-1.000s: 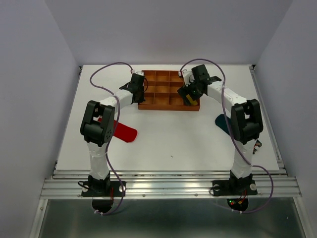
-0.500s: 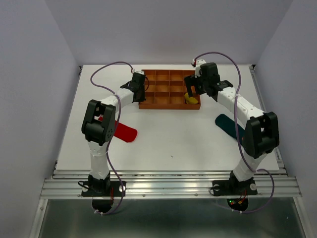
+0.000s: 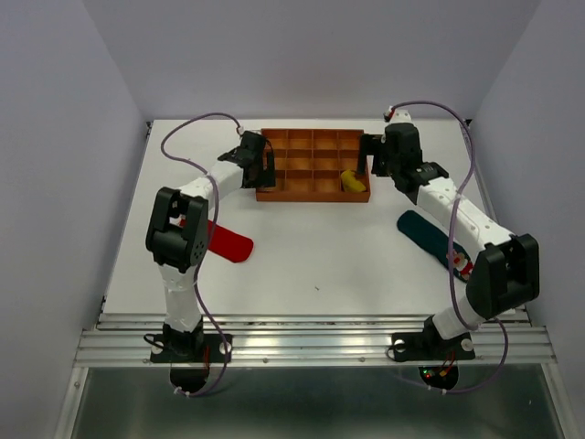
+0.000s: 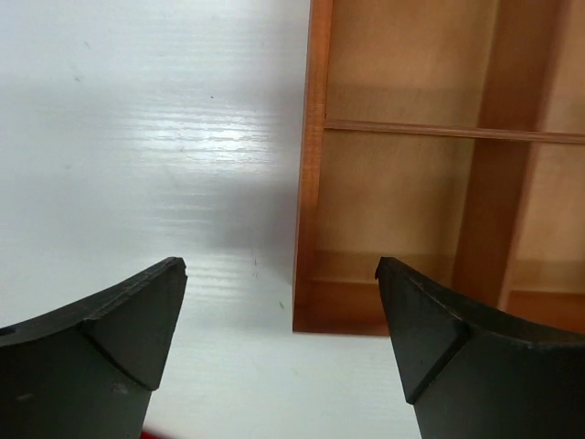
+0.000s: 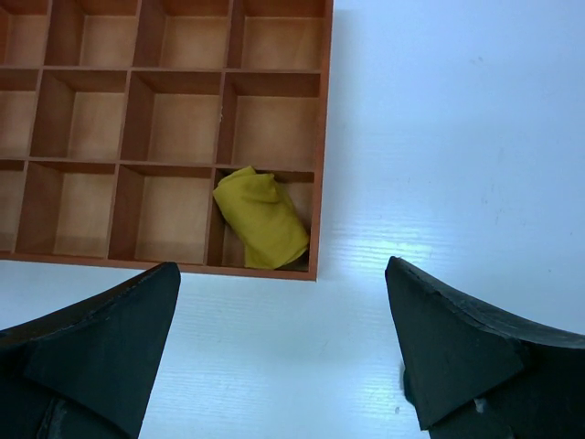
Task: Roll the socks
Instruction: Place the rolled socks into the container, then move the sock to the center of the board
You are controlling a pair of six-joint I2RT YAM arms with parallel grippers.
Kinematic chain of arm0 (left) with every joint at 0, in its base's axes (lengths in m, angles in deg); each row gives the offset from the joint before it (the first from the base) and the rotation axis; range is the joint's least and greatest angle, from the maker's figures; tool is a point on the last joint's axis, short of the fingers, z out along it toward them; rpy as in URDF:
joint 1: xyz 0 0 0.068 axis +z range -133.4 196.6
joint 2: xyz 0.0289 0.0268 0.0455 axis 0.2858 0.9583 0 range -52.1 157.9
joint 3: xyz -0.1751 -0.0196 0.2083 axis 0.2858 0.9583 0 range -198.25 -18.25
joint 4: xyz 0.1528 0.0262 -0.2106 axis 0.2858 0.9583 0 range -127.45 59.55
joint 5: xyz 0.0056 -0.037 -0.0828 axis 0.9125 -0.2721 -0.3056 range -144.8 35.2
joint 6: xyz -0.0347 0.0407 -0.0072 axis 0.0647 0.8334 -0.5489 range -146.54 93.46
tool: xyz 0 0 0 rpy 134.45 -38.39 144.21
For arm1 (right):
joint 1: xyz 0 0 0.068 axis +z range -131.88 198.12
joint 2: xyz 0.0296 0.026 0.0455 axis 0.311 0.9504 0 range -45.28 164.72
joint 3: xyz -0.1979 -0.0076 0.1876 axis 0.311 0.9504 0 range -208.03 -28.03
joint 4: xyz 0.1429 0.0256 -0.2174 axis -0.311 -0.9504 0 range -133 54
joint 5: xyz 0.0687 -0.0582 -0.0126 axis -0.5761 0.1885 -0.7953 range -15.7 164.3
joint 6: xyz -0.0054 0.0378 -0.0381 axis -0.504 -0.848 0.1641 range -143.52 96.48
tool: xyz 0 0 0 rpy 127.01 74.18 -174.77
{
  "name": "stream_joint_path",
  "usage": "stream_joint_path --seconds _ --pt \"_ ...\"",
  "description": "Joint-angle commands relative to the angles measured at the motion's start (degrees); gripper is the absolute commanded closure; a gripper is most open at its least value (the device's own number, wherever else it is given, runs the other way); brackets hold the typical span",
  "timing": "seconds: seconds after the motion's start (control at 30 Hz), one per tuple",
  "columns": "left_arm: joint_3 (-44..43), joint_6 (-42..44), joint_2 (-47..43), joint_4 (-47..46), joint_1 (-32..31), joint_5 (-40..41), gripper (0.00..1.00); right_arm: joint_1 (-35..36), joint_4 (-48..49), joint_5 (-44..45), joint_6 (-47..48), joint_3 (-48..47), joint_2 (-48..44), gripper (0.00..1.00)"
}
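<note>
A yellow sock (image 3: 350, 181) (image 5: 260, 218), rolled into a bundle, lies in the near right compartment of the orange-brown tray (image 3: 311, 194) (image 5: 315, 137). A red sock (image 3: 228, 242) lies flat on the table at the left, partly under the left arm. At the right, a dark teal sock (image 3: 425, 233) lies flat. My left gripper (image 3: 265, 165) (image 4: 279, 265) stands open at the tray's near left corner (image 4: 309, 274), holding nothing. My right gripper (image 3: 372, 157) (image 5: 281, 265) hangs open and empty above the tray's right edge, apart from the yellow sock.
The tray's other compartments (image 5: 183, 128) hold nothing. White table (image 3: 320, 256) stretches between the red and teal socks. Grey walls enclose the table on three sides, and a metal rail (image 3: 311, 343) runs along the near edge.
The left gripper has opened at the tray's left corner. The right arm has drawn back to the right, away from the yellow sock, which stays in its compartment.
</note>
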Motion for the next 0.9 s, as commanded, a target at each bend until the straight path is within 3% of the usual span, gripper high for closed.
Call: stream_joint_path --seconds 0.0,0.2,0.37,0.6,0.7,0.87 --pt "-4.56 -0.68 -10.61 1.45 -0.19 2.07 0.01 0.36 2.72 2.21 -4.3 1.54 -7.71 0.0" --pt "-3.7 -5.06 -21.69 3.56 -1.33 3.64 0.01 0.36 -1.83 6.51 -10.18 5.85 -13.26 0.0" --pt "11.22 -14.54 -33.81 1.81 -3.44 6.29 0.01 -0.51 -9.49 12.58 -20.1 9.71 -16.6 0.0" --pt "34.33 -25.54 -52.6 0.84 -9.49 7.52 0.01 -8.69 -11.96 4.41 -25.04 17.27 -16.61 0.0" --pt "38.84 -27.66 -58.26 0.67 -9.95 6.99 0.01 -12.38 -11.7 4.5 -26.01 19.12 -15.47 0.0" --pt "41.84 -27.5 -59.85 -0.47 -10.21 6.2 0.01 -19.32 -9.24 1.87 -26.72 21.76 -9.41 0.0"
